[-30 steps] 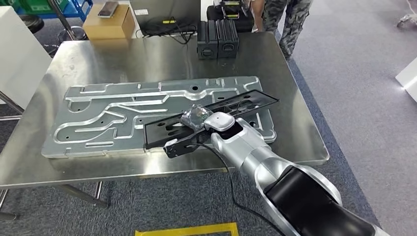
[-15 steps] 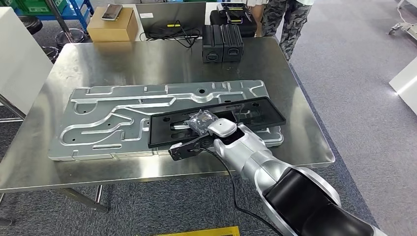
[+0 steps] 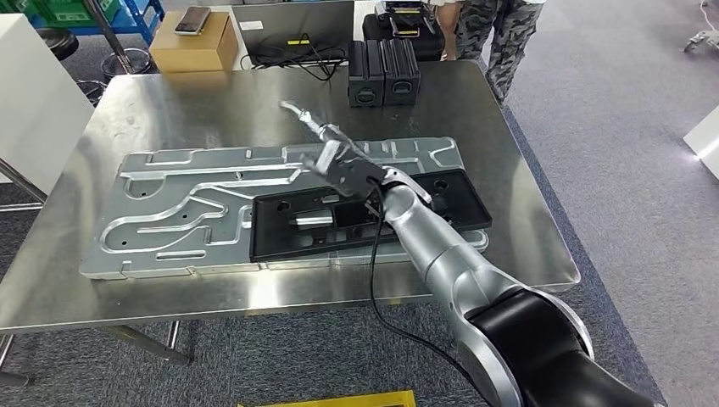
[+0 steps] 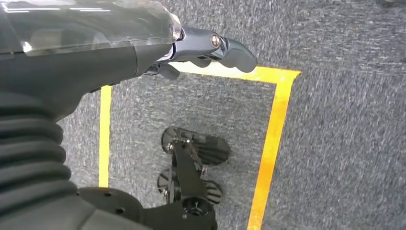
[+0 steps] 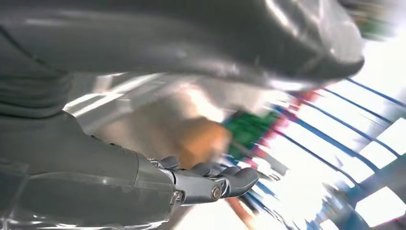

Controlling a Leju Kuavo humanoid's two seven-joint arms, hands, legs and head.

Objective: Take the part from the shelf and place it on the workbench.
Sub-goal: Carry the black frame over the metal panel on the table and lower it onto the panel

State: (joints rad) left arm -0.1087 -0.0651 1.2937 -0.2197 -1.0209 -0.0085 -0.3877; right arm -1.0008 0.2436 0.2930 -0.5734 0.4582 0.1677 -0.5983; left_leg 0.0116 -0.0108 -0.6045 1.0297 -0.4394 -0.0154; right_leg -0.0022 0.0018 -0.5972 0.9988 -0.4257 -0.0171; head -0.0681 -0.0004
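The black flat part point(image 3: 288, 231) lies flat on the silver machined plate point(image 3: 169, 212) on the steel workbench point(image 3: 212, 102). My right hand point(image 3: 335, 159) hovers above the part's far edge, blurred, with fingers spread and nothing in them. The right forearm crosses over the part's right half. In the right wrist view the right hand point(image 5: 191, 184) holds nothing, against a smeared background. My left hand point(image 4: 158, 43) hangs over grey carpet, fingers loosely extended, holding nothing.
Two black boxes point(image 3: 383, 72) stand at the workbench's far edge. A cardboard box point(image 3: 191, 41) with a phone and a laptop point(image 3: 292, 25) sit behind it. A person point(image 3: 496, 34) stands at the far right. Yellow tape point(image 3: 339, 398) marks the floor near me.
My right hand has let go of the black part, which now lies flat on the plate. The hand has lifted and swung toward the back of the table, fingers spread.
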